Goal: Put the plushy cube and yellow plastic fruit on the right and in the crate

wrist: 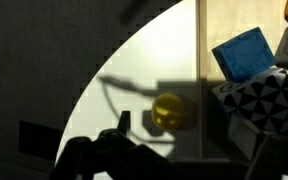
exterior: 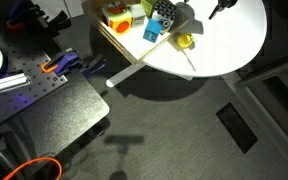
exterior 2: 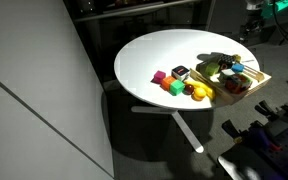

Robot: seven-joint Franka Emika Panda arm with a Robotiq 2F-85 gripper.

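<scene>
The yellow plastic fruit lies in shadow on the white table, just outside the crate's edge. It also shows in both exterior views. The plushy cube, black-and-white patterned, sits on the light wood of the crate beside a blue cube; it also shows in an exterior view. My gripper hangs above the fruit, open and empty, its dark fingers at the bottom of the wrist view. In an exterior view the gripper is off to the crate's side.
The crate holds several colourful toys at the round table's edge. A pink cube, a green cube and a small black-and-white item stand on the table. A dark cart stands beside it.
</scene>
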